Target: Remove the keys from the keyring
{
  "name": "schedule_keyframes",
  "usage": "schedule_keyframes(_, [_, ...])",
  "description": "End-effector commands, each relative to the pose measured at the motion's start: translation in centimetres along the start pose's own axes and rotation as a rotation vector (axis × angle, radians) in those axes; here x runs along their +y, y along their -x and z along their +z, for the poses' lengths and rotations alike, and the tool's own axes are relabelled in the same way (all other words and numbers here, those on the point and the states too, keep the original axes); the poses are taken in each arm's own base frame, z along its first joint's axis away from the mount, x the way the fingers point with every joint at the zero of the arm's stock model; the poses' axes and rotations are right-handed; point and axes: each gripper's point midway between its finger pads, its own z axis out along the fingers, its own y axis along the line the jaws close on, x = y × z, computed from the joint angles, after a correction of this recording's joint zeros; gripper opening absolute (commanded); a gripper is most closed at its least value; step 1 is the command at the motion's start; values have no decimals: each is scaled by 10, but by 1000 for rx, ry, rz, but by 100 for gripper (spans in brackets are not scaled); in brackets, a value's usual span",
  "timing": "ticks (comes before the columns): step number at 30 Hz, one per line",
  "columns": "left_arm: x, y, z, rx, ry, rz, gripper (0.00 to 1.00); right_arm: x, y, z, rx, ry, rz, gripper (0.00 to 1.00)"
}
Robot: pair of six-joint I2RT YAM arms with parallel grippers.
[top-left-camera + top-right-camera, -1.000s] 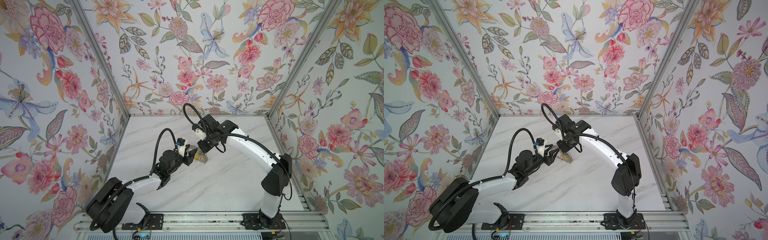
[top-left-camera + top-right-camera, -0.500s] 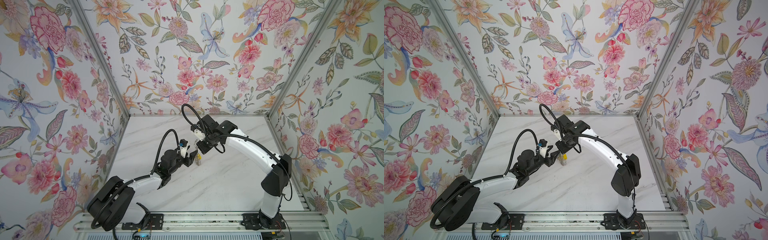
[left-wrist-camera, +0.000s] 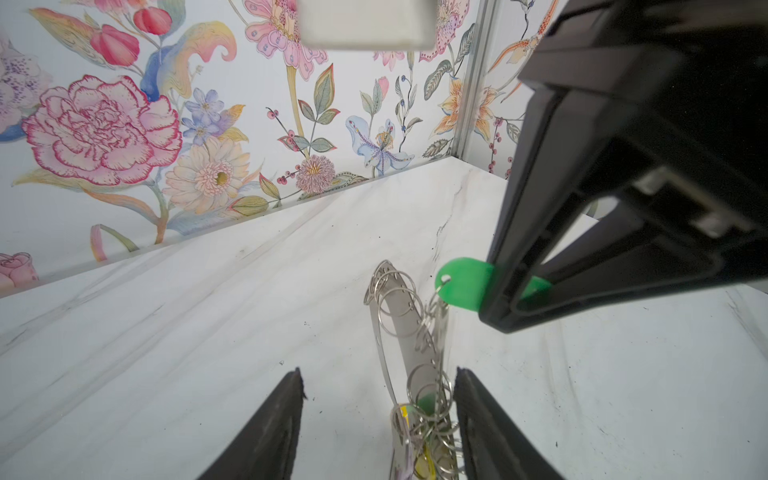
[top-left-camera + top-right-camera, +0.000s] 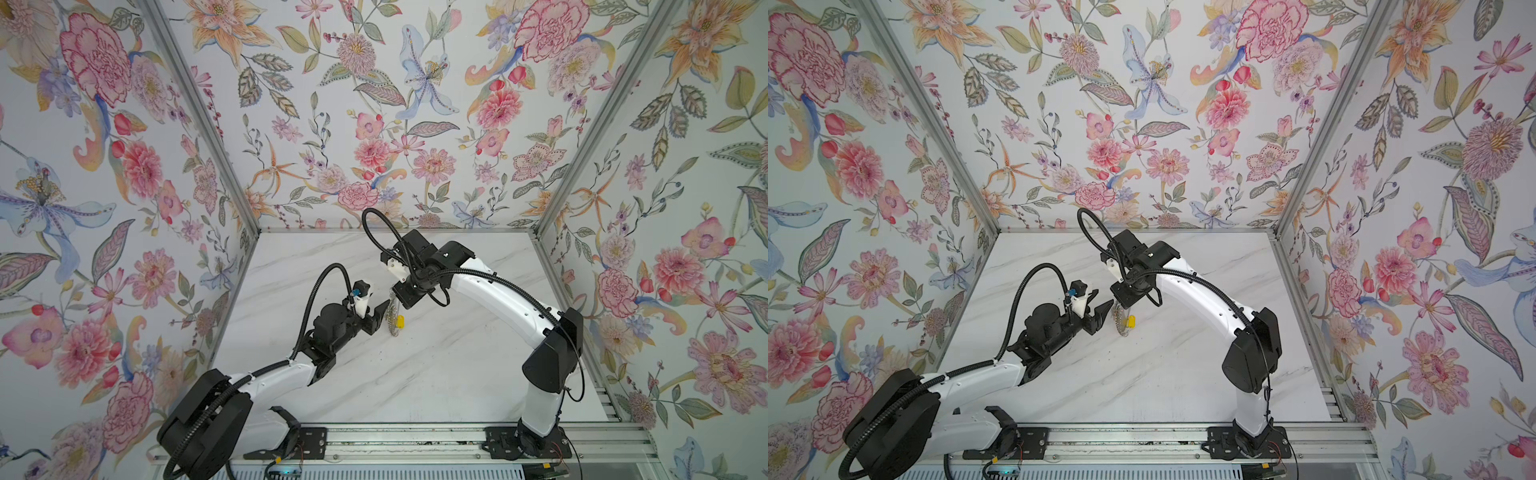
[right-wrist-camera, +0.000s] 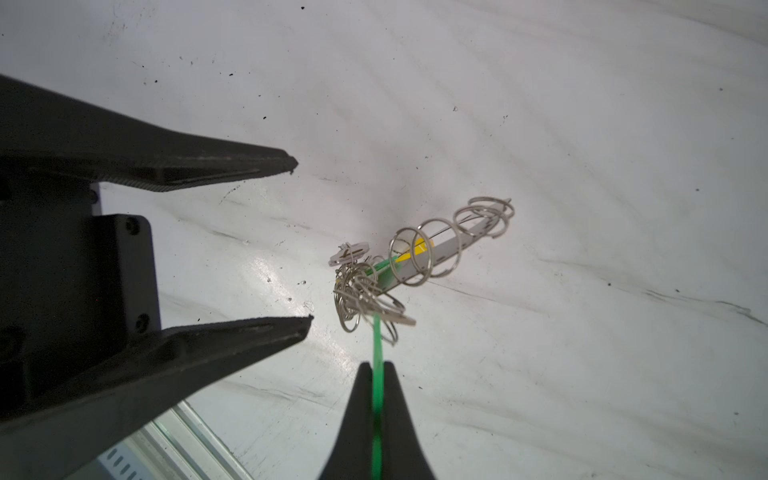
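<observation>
My right gripper (image 5: 377, 368) is shut on the bright green tag (image 5: 377, 340) of one of the keys. The keyring (image 5: 446, 245), a grey plate strung with wire rings, hangs from it above the table. It shows edge-on in both top views (image 4: 392, 316) (image 4: 1121, 322), with a yellow tag (image 4: 400, 320) beside it. Another yellow tag (image 5: 415, 252) and a small silver key (image 5: 349, 253) dangle among the rings. My left gripper (image 3: 379, 374) is open. Its fingertips (image 5: 293, 162) stand just short of the ring cluster. The keyring (image 3: 403, 316) hangs nearer one finger, not gripped.
The white marble table (image 4: 436, 374) has floral walls on three sides. A metal rail (image 4: 415, 440) with both arm bases runs along the front edge. The two grippers (image 4: 380, 311) (image 4: 399, 297) meet near the table's middle.
My right gripper has shifted slightly left with the keyring, which now hangs more edge-on. My left gripper has stayed close beside it, jaws a touch wider.
</observation>
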Motion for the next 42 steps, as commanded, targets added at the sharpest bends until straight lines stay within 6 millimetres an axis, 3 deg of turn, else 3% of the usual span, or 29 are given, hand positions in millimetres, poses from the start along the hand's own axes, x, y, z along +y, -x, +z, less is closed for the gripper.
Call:
schedule_keyframes(1, [5, -1, -8, -4, 35, 61, 61, 4, 2, -6, -10, 11, -35, 5])
schedule_keyframes(19, [-5, 15, 11, -4, -36, 118, 55, 12, 4, -8, -18, 21, -59, 5])
schedule_keyframes(34, [-6, 6, 17, 21, -46, 125, 43, 23, 7, -16, -39, 36, -87, 5])
schedule_keyframes(42, [-6, 3, 18, 32, -50, 134, 51, 19, 6, -18, -42, 13, -95, 5])
